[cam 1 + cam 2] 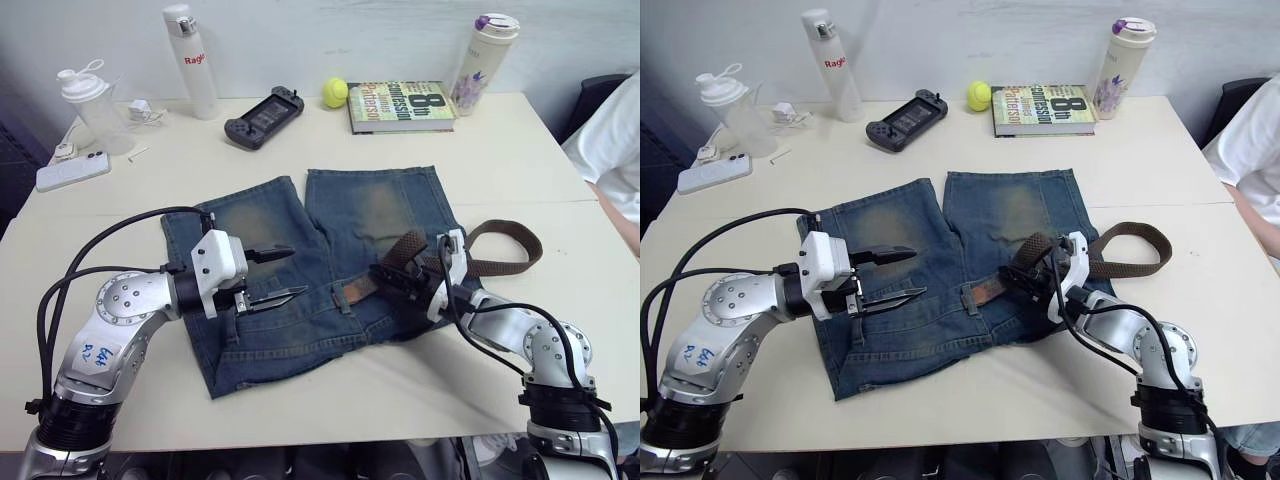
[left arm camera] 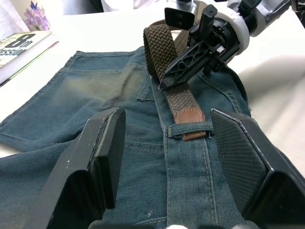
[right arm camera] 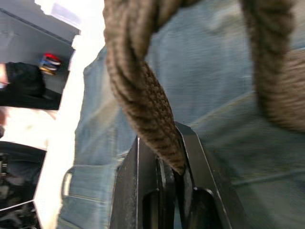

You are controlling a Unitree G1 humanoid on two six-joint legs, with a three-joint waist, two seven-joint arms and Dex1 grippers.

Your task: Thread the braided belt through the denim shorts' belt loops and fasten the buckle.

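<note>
Pale surface (image 1: 500, 150), cluttered along the top of the frame: bottles, book (image 1: 400, 105), ball, game console. Centre frame, denim shorts (image 1: 330, 270) spread flat, braided belt (image 1: 500, 255) looping toward the right edge, leather tip already under one belt loop (image 2: 189, 129). Right gripper (image 1: 392, 270) clamped on the belt; left gripper (image 1: 285, 275) with jaws apart over the waistband. Likely trouble: pushing slack strap, buckling it short of the next loop, or dragging the shorts askew.

Bright even light, soft shadows; close braided belt (image 3: 143, 95) blurred.
</note>
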